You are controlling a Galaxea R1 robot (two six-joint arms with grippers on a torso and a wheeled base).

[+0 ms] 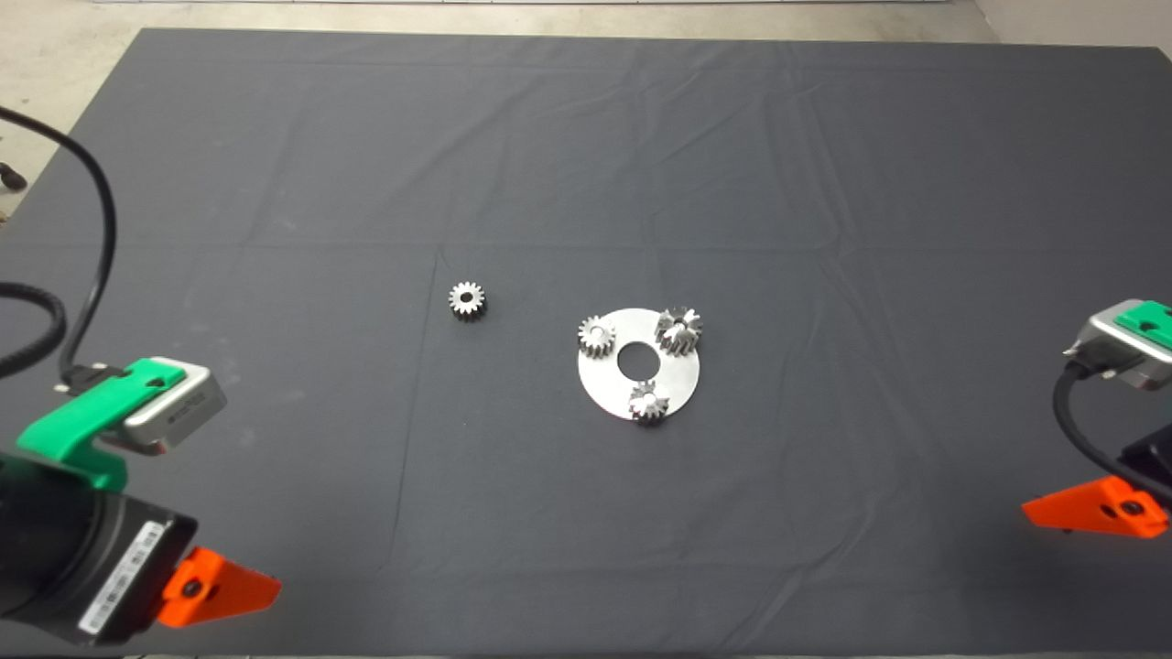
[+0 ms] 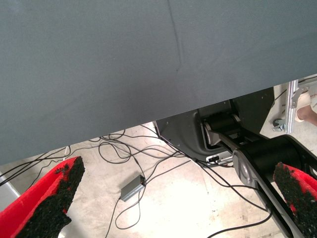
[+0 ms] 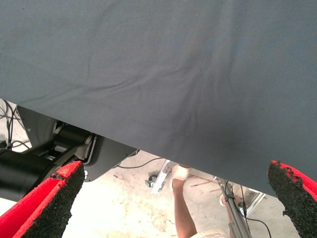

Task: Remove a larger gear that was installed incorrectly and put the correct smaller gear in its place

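Matt, creased cloth mat [image 1: 275, 183] — bright brushed-metal disc [image 1: 682, 371], duller smaller gear [image 1: 467, 299], shiny steel larger gear [image 1: 679, 329].

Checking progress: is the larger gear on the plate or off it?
On: the larger gear sits on the round plate; both grippers wait, open.

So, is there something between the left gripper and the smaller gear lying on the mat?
Nothing visible. Only bare mat lies between the left gripper, parked at the lower left edge, and the smaller gear.
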